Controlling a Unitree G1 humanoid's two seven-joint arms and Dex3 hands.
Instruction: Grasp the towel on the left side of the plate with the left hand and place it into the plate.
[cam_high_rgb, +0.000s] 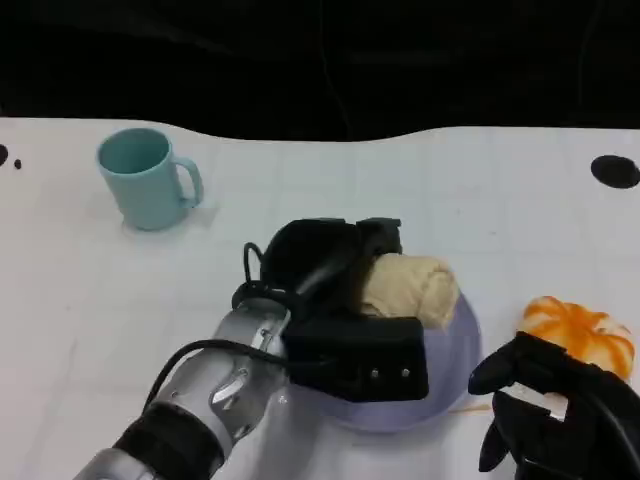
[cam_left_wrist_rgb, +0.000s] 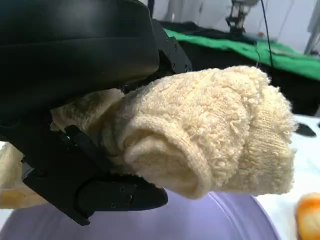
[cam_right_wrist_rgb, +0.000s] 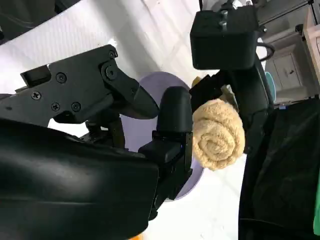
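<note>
The white table (cam_high_rgb: 90, 300) carries a lavender plate (cam_high_rgb: 455, 375) near its middle. Above the plate, the left hand (cam_high_rgb: 335, 300) grips the rolled cream towel (cam_high_rgb: 410, 288), its fingers clamped around the roll, which is lifted clear of the plate's surface. The right hand (cam_high_rgb: 545, 410) rests at the near right, fingers curled and holding nothing, just beside an orange pumpkin-like object (cam_high_rgb: 580, 335). A teal mug (cam_high_rgb: 145, 178) stands far left.
</note>
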